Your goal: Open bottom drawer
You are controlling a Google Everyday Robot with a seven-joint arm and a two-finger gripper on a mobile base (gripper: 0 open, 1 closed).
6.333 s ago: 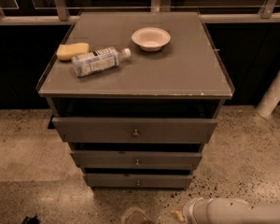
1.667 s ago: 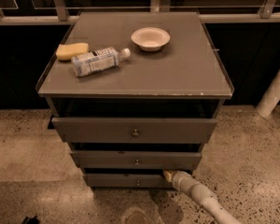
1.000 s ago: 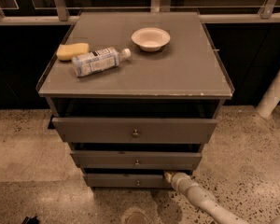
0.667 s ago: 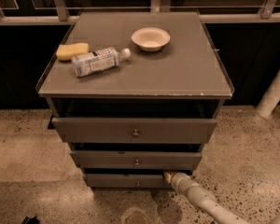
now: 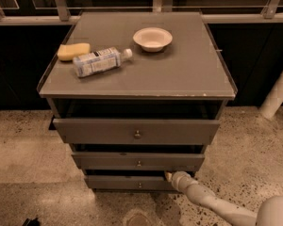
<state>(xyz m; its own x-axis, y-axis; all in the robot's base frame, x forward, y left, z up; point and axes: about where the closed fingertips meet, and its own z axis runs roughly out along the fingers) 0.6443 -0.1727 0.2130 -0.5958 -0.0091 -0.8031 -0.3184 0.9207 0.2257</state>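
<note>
Cabinet: a grey metal cabinet [image 5: 179, 74] with a flat, raised-edge top stands in the middle of the view, its three drawer fronts facing the camera.
Top surface: a yellow oblong sponge [image 5: 73, 51] lies near the left edge. A clear plastic bottle with a pale label [image 5: 100, 62] lies on its side just beside the sponge, with its cap pointing toward a small white round bowl [image 5: 152, 38], which sits upright further back.
Upper drawers: the widest grey top drawer front [image 5: 99, 132] and the narrower middle drawer front [image 5: 108, 161] each carry a small centre knob, with a dark gap above each.
Bottom drawer: the slim grey bottom drawer [image 5: 118, 183] is the lowest front, close to the floor, with a tiny round knob [image 5: 140, 185] at its centre.
Gripper: the pale gripper [image 5: 169, 175] is at the right end of the bottom drawer, at its upper edge, well to the right of the knob.
Grip state: I cannot tell whether it is released or clenched.
Arm: the cream jointed arm [image 5: 212, 204] reaches in from the lower right corner.
Floor: a speckled beige stone floor [image 5: 28, 145].
Room: dark panels behind the cabinet, a pale rail [image 5: 245, 18] along the back, and a white slanted post [image 5: 278, 91] at the right.
</note>
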